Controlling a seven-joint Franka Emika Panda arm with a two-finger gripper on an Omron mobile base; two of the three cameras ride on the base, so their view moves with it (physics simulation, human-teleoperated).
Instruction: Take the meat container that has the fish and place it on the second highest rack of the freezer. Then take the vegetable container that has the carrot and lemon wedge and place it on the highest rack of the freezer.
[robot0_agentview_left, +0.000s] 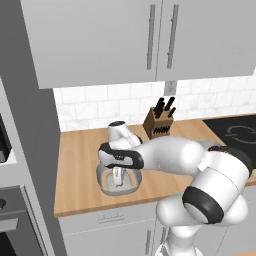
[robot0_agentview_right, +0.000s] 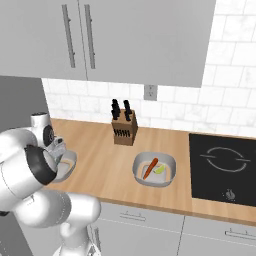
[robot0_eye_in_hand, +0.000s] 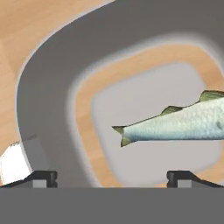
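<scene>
Hand view: gripper (robot0_eye_in_hand: 112, 178) jaws spread wide, nothing between them, two dark tips low in frame, one on each side. Directly under it sits the meat container (robot0_eye_in_hand: 48, 87), thick grey rim curving round, paler floor inside. The fish (robot0_eye_in_hand: 175, 124) lies in that tub, silvery w/ green-edged fins, tail pointing toward frame centre, body running off the right edge. One tip is over the rim, the other over the tub's inside; contact can't be told. Wooden counter (robot0_eye_in_hand: 17, 26) shows beyond the rim. Left base view: arm reaches out over the counter, hand pointing down just above the tub, which sits near the front edge, well left of the knife block (robot0_agentview_left: 159, 123) at the tiled backsplash. Black cooktop (robot0_agentview_left: 235, 131) to the far right. Right base view: vegetable container (robot0_agentview_right: 154, 169) stands apart on the counter, btwn the knife block and cooktop, closer to the front edge; orange carrot (robot0_agentview_right: 150, 168) lies slantwise in it w/ a pale yellow-green lemon wedge (robot0_agentview_right: 159, 169) just beside. Grey wall cabinets (robot0_agentview_right: 135, 35) hang above.
</scene>
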